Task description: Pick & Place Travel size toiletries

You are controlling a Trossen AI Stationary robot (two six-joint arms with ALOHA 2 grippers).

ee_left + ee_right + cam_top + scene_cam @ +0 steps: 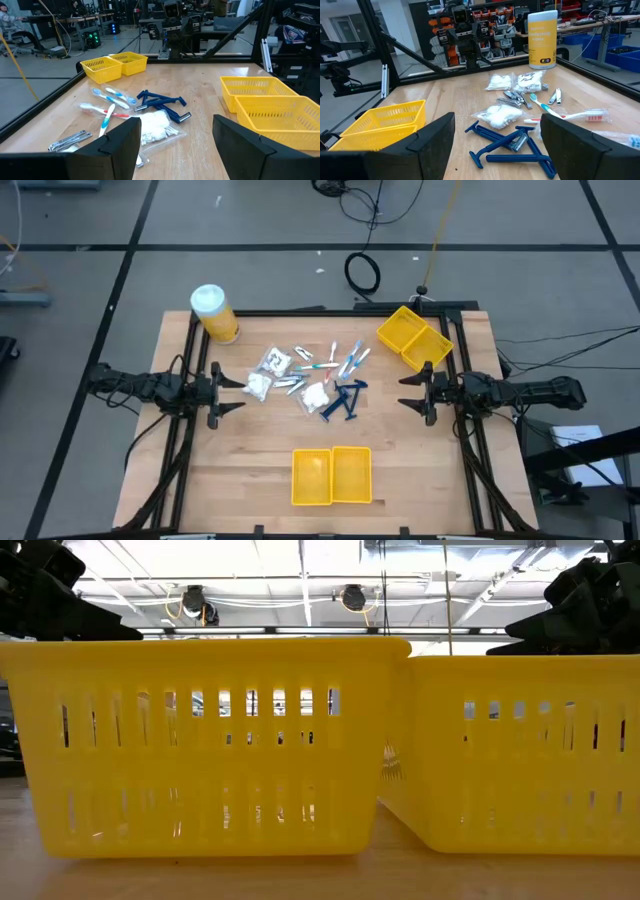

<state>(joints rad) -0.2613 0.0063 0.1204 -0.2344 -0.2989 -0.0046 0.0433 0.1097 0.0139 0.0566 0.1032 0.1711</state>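
The travel size toiletries lie in a loose heap mid-table: clear packets of white bits, toothbrushes, silvery nail clippers and dark blue razors. My left gripper stands open at the table's left edge, level, its fingers pointing toward the heap. My right gripper stands open at the right edge, facing the heap from the other side. Neither touches anything. In the left wrist view the razors and a packet lie just beyond my fingers.
Two yellow bins sit side by side near the table's front edge. Two more yellow bins stand at the far right corner. A tall yellow jar with a white lid stands at the far left corner. Bare wood lies around the heap.
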